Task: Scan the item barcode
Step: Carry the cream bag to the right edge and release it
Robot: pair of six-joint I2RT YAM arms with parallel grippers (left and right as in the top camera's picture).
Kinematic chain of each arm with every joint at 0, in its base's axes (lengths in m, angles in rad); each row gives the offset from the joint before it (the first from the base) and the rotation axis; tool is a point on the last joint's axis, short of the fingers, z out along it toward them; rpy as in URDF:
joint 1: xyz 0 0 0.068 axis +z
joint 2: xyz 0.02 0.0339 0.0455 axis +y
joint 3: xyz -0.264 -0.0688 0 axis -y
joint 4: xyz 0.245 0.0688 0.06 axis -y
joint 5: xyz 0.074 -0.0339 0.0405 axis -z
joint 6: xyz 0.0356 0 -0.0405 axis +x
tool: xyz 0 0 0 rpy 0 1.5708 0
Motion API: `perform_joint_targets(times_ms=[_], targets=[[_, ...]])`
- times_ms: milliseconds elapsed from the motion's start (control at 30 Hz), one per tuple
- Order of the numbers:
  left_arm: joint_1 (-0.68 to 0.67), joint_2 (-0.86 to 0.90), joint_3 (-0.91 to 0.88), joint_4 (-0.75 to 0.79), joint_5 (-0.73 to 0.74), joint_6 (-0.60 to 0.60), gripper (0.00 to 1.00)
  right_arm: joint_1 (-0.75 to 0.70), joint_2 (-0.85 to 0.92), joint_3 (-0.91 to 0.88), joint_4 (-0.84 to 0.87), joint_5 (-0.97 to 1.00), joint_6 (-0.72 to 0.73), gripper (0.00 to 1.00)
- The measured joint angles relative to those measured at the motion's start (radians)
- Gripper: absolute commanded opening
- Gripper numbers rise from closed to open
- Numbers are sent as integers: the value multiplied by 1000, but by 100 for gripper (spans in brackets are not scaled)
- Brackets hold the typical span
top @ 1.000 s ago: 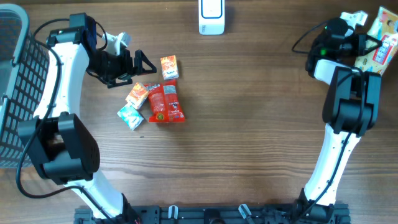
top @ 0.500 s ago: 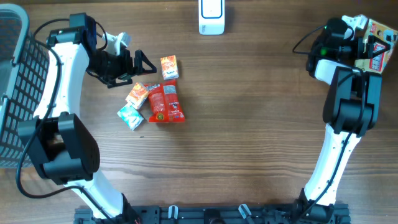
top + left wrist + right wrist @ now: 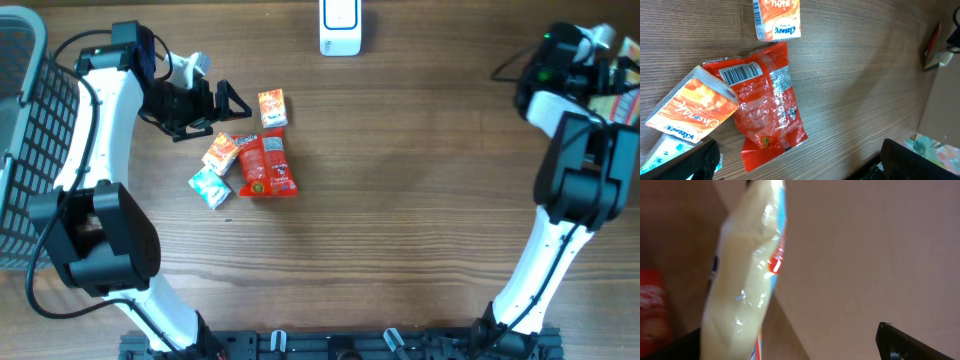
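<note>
A red snack packet (image 3: 265, 165) lies on the table with its barcode (image 3: 740, 74) facing up. Around it lie two orange cartons (image 3: 272, 108) (image 3: 220, 152) and a teal carton (image 3: 210, 187). My left gripper (image 3: 215, 105) hovers open just left of them, its dark fingers (image 3: 695, 160) wide apart with nothing between. The white scanner (image 3: 340, 25) stands at the back centre. My right gripper (image 3: 615, 65) is open at the far right edge. A pale glossy packet (image 3: 745, 280) sits close by its left jaw, against a cardboard wall (image 3: 865, 245).
A dark wire basket (image 3: 20, 130) stands at the left edge. A cardboard box with colourful packets (image 3: 625, 100) sits at the right edge, partly out of frame. Bare wooden table (image 3: 400, 200) lies between the arms.
My right gripper has opened and let go of the colourful packet, and that arm has shifted right toward the frame edge. The left arm and the table items have not moved.
</note>
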State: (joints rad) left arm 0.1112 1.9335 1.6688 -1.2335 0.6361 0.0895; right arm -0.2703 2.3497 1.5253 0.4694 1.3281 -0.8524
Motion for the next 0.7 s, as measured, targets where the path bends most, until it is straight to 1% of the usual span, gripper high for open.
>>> perform_joint_targets(times_ms=[133, 300, 367, 467, 500, 567, 633, 700], targets=[[0, 0, 0, 0, 0, 0, 100, -60, -2, 1, -142, -16, 97, 100], [0, 0, 0, 0, 0, 0, 100, -66, -2, 1, -192, -65, 174, 100], [0, 0, 0, 0, 0, 0, 100, -60, -2, 2, -244, -96, 201, 100], [0, 0, 0, 0, 0, 0, 100, -53, -18, 5, -450, -200, 281, 100], [0, 0, 0, 0, 0, 0, 100, -52, -31, 5, -538, -266, 322, 100], [0, 0, 0, 0, 0, 0, 100, -52, -64, 1, -637, -388, 412, 100], [0, 0, 0, 0, 0, 0, 100, -56, -111, 1, -663, -495, 496, 100], [0, 0, 0, 0, 0, 0, 100, -60, -169, 1, -658, -560, 561, 100]])
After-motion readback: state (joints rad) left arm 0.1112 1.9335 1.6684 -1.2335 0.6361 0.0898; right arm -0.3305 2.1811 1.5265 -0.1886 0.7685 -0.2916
